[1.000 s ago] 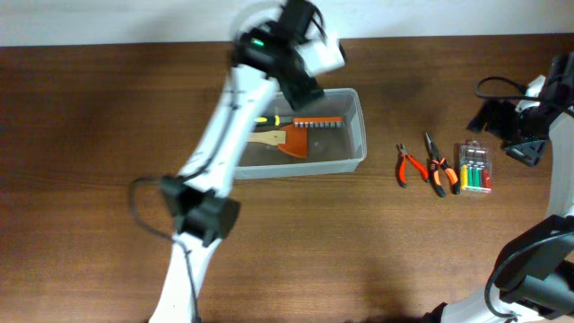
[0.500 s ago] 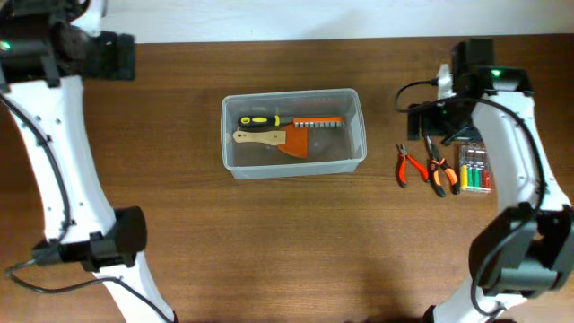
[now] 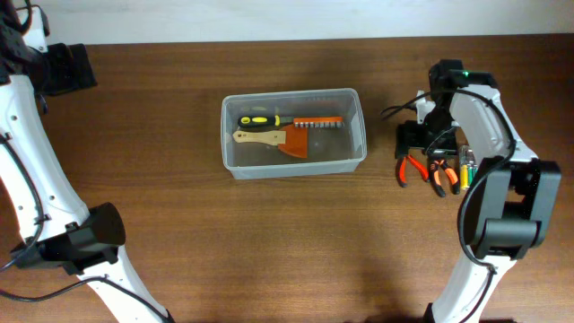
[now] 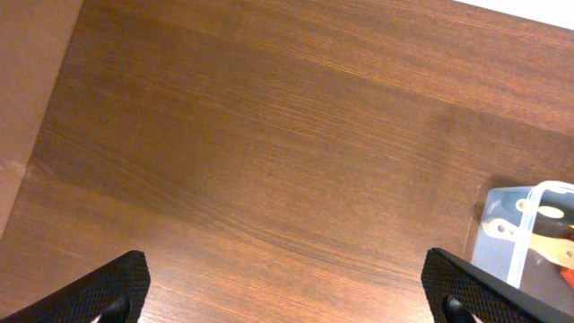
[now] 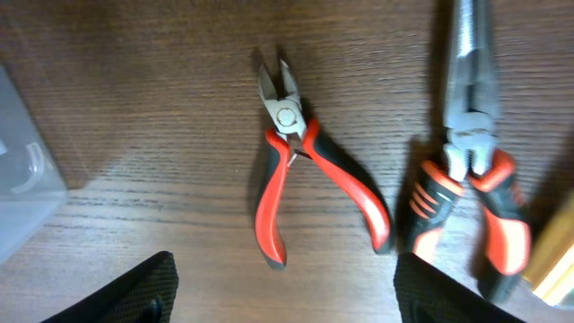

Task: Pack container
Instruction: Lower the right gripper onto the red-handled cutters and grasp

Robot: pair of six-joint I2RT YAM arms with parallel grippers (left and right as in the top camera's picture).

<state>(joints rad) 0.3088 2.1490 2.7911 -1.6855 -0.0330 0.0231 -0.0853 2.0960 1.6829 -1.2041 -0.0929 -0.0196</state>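
Observation:
The container [image 3: 360, 135] is a clear rectangular bin at the table's middle. It holds a yellow-and-black screwdriver [image 3: 258, 120], a wooden-handled orange scraper [image 3: 273, 139] and an orange bit strip [image 3: 318, 123]. My right gripper [image 3: 416, 141] is open and empty, hovering just above the red cutters [image 3: 410, 168], which show in the right wrist view [image 5: 305, 170] between the fingers [image 5: 287, 296]. Orange-and-black long-nose pliers [image 5: 471, 179] lie to their right. My left gripper [image 3: 65, 67] is open and empty at the far left [image 4: 287, 301], well away from the container, whose corner [image 4: 534, 229] shows in the left wrist view.
A small clear case of coloured bits [image 3: 475, 169] lies right of the pliers [image 3: 438, 172]. The container's corner [image 5: 22, 179] shows at the left edge of the right wrist view. The table's back edge runs along the top.
My left arm has swung from over the container out to the far left corner. My right arm has come in from the far right and down over the red cutters.

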